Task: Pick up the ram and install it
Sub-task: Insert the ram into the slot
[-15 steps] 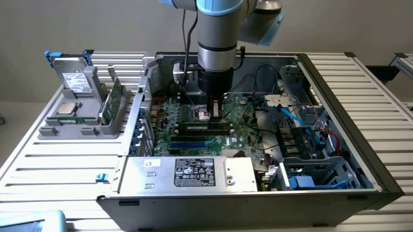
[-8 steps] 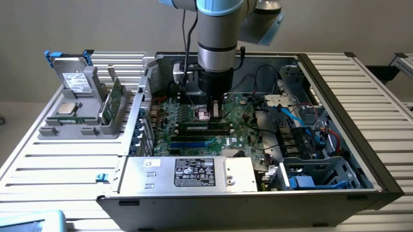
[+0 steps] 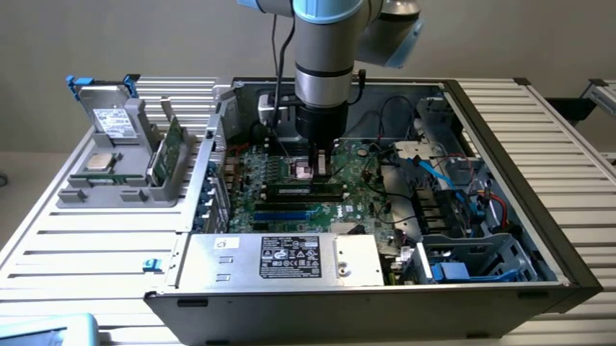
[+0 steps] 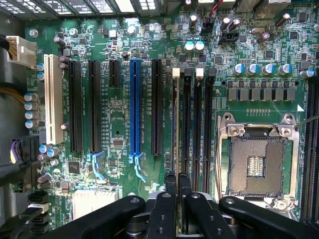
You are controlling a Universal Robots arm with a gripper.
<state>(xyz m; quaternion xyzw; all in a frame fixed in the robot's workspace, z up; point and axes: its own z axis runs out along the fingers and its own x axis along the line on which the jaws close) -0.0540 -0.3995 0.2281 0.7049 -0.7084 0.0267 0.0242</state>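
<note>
The ram [image 3: 306, 191] is a long dark stick with a small pale label. It stands on edge in one of the motherboard's black slots, just below my gripper [image 3: 322, 171]. In the wrist view the ram [image 4: 175, 124] shows edge-on as a thin pale line in the slot with a white clip. My gripper [image 4: 178, 180] hangs over the near end of that slot. Its two black fingertips [image 4: 171, 181] are nearly closed with the stick's edge between them. I cannot tell whether they touch the stick's top edge.
The open PC case [image 3: 500, 137] surrounds the green motherboard [image 4: 119, 124]. The bare processor socket [image 4: 256, 159] lies beside the slots. Cables and a drive cage [image 3: 472, 259] fill the exterior view's right. A grey holder [image 3: 106, 191] outside the case carries a drive, a silver chip and a green board [image 3: 172, 151].
</note>
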